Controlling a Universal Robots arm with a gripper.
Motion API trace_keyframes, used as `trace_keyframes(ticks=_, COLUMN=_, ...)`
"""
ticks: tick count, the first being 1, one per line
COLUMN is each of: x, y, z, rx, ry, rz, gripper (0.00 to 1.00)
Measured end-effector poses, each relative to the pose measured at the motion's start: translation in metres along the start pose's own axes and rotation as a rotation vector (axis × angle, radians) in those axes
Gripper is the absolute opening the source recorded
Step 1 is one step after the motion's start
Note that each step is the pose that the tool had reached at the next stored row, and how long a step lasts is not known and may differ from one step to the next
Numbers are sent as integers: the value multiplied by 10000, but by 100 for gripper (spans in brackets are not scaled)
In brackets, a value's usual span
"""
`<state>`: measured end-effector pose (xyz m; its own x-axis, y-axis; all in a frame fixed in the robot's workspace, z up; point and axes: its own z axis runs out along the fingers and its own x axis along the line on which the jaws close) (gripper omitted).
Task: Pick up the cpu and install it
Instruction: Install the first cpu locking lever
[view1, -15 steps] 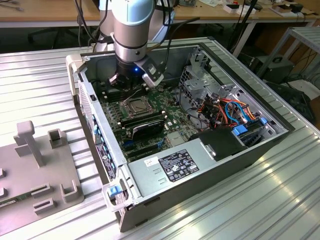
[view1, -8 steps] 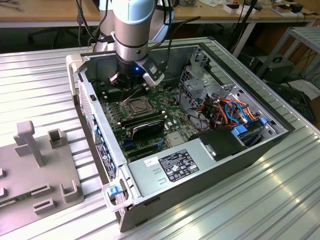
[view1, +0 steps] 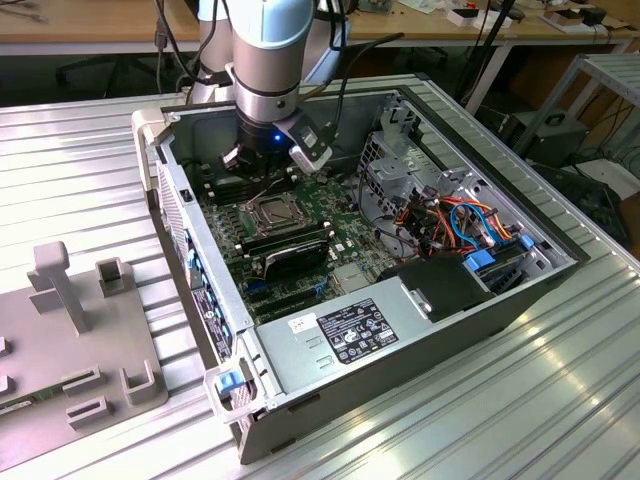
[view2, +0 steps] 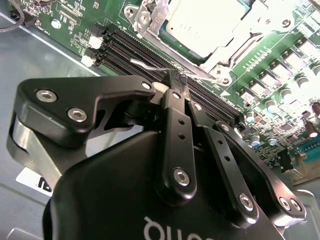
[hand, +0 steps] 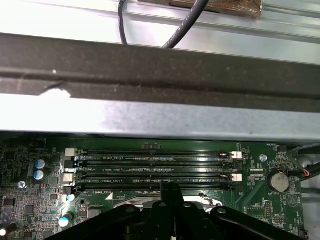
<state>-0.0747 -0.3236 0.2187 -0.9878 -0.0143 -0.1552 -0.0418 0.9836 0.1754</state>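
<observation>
So the cpu (view2: 210, 25) sits in its socket, upper middle of the second wrist view, under the metal frame. Gripper (view2: 176, 82) is pinched shut with nothing in it, hovering over the memory slots (hand: 155, 165).

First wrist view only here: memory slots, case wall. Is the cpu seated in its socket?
Observer: Yes; second wrist view shows the cpu lying inside the socket frame, silver face up.
Operator: Gripper holding anything?
Observer: The gripper is shut, not on the cpu; a thin wire lever reaches it, clamped or not I cannot tell.
Operator: Arm position?
Observer: Exterior view: gripper low inside the case, just beyond the socket frame from the power supply.
</observation>
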Motion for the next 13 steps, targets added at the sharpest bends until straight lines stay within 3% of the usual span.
trace_keyframes(ticks=7, x=-6, y=0, z=3, rx=3, ry=2, rz=-6, gripper=11)
trace_keyframes(ticks=11, x=-6, y=-1, z=3, rx=3, ry=69, rz=7, gripper=11)
trace_keyframes(ticks=13, x=-6, y=0, z=3, rx=3, ry=72, rz=8, gripper=11)
